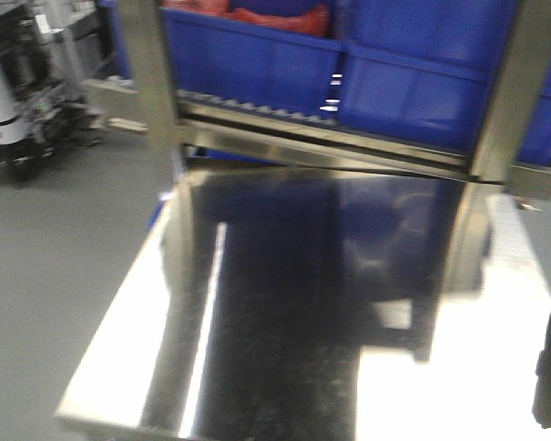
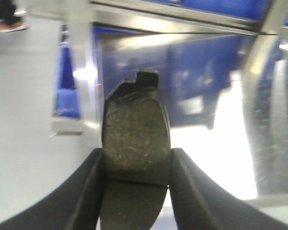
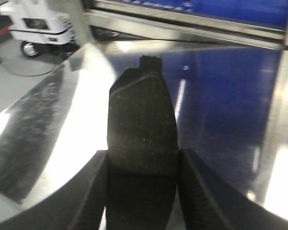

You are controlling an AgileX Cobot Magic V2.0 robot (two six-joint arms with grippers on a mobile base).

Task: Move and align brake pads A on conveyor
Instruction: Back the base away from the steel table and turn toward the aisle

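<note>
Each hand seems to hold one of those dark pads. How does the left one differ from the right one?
Colour: the left pad looks brownish-olive, while the right pad looks nearly black.
Surface: the left pad shows pale flecks, while the right pad shows a fine, even dark grain.
Shared: each is pinched across its middle, by the left fingers or the right fingers, with its small end tab pointing away from the camera.

The left brake pad (image 2: 136, 129) and right brake pad (image 3: 141, 120) sit clamped mid-length, dark, tabs forward.

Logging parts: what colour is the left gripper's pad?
Brake pad: speckled olive-brown; best in left wrist view.
</note>
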